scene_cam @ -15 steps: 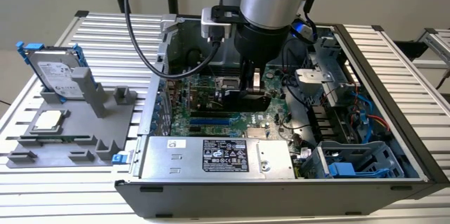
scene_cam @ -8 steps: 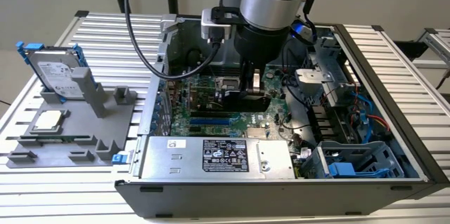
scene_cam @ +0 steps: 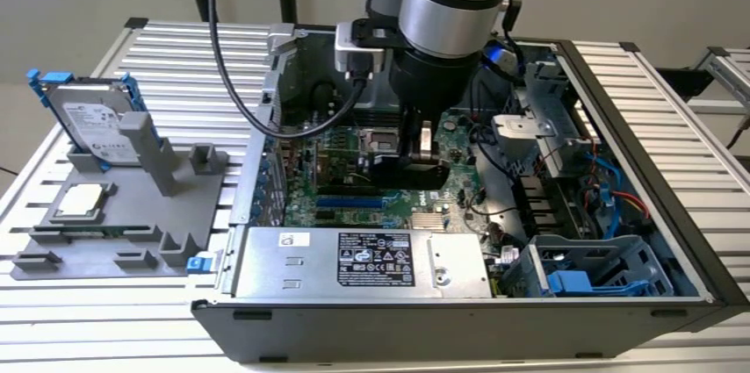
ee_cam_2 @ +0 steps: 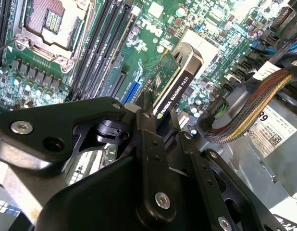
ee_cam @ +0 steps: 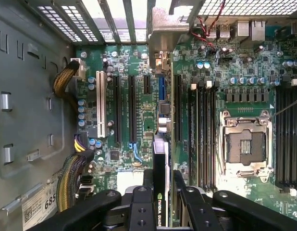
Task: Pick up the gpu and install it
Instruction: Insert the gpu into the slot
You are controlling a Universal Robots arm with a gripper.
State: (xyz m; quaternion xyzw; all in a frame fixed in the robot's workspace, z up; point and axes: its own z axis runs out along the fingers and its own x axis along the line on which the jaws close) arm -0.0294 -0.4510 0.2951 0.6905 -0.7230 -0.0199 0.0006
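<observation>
The gripper [scene_cam: 422,155] is down inside the open computer case [scene_cam: 656,136], clamped on the gpu [ee_cam_2: 173,84], one finger on each flat face of the card so it hangs on edge, the only way its connector edge could meet a slot. In the second wrist view the card runs away from the fingers [ee_cam_2: 153,144] toward one o'clock, green board on one side, black cooler on the other, over the motherboard [ee_cam_2: 196,29] close to the blue expansion slot [ee_cam_2: 130,90]. In the first wrist view the gpu [ee_cam: 159,159] shows as a thin dark blade pointing to twelve o'clock, roughly in line with the blue slot [ee_cam: 161,89] and the silver bracket opening [ee_cam: 160,29] at the rear wall; whether it is seated or just above, I cannot tell. The empty processor socket [ee_cam: 244,147] sits at three o'clock from the card, well apart. Outside the case, at nine o'clock in the exterior view, the grey fixture [scene_cam: 118,215] on the worktop [scene_cam: 140,320] holds the hard drive [scene_cam: 94,123] upright in its blue frame and the square processor chip [scene_cam: 80,201] lying flat, both parked for separate pickups by my guess.
</observation>
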